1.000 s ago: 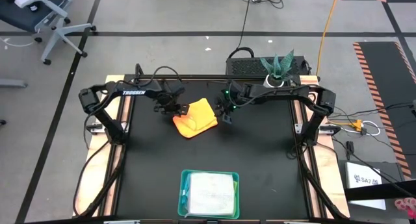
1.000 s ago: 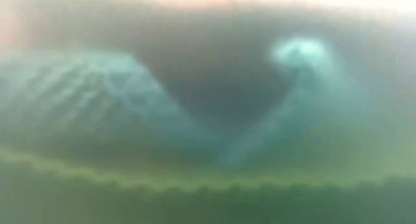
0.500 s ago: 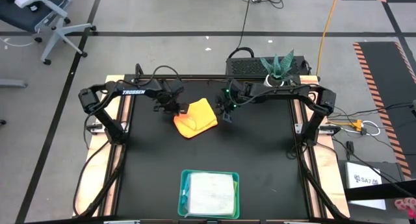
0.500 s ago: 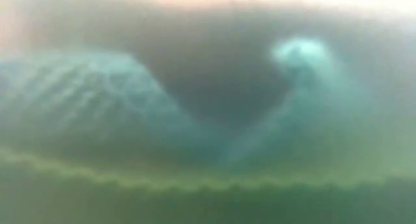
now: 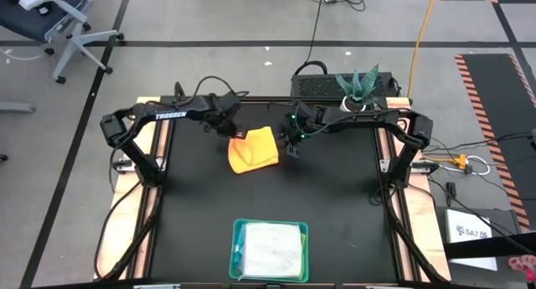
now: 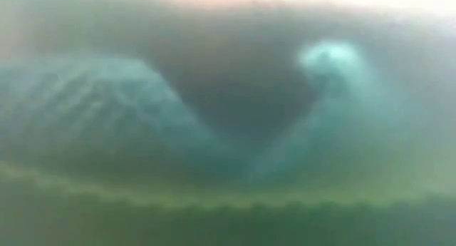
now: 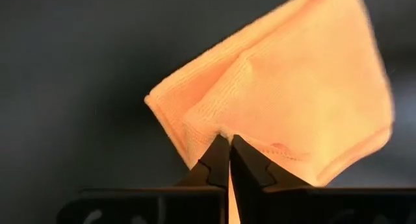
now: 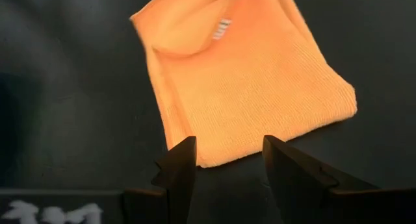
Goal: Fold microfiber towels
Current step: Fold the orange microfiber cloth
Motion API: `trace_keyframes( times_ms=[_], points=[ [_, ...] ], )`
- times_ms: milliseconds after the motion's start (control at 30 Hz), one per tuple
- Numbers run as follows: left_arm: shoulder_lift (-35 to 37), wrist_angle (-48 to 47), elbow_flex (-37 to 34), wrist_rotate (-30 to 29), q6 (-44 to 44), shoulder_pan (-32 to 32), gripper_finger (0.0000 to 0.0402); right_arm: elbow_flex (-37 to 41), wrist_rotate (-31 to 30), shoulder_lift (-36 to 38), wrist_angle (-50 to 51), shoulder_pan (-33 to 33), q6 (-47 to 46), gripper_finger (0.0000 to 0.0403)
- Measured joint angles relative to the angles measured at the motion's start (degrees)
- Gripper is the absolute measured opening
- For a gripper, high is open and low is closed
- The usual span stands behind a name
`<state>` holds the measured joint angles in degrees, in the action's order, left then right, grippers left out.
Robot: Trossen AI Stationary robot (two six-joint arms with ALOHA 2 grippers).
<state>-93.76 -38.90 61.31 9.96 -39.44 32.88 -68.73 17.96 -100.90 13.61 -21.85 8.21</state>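
The yellow-orange towel (image 5: 254, 150) lies partly folded, well beyond the teal tray (image 5: 270, 227); soft, light and limp by its look, best pinched at a corner; the left gripper (image 7: 227, 141) has clamped one; the right gripper (image 8: 224, 152) hovers spread at the opposite edge.

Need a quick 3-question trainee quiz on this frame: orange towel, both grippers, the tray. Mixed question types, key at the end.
1. True or false: the left gripper is shut on a corner of the orange towel.
2. The right gripper is: A) shut on the towel, B) open at the towel's edge, C) over the tray.
3. Where does the teal tray sit relative to the orange towel, and what shows in it?

Key
1. True.
2. B.
3. At the near edge of the black table, apart from the towel; a pale folded towel lies on top in it.
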Motion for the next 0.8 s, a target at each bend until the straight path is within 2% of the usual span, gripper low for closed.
trace_keyframes(
  times_ms=[533,700,800],
  points=[
    [-0.77,-0.6,0.93,-5.33,5.26,3.1,0.0016,0.0,-0.13,0.0,-0.03,0.02,-1.51,0.0169],
    [-0.76,-1.45,0.93,-0.94,9.08,2.74,0.0044,0.0,-0.13,0.02,-0.03,0.02,-1.51,0.0169],
    [-0.77,-2.77,0.93,-1.04,9.96,1.97,0.0064,0.0,-0.12,0.0,-0.03,0.02,-1.56,0.0169]
  ],
)
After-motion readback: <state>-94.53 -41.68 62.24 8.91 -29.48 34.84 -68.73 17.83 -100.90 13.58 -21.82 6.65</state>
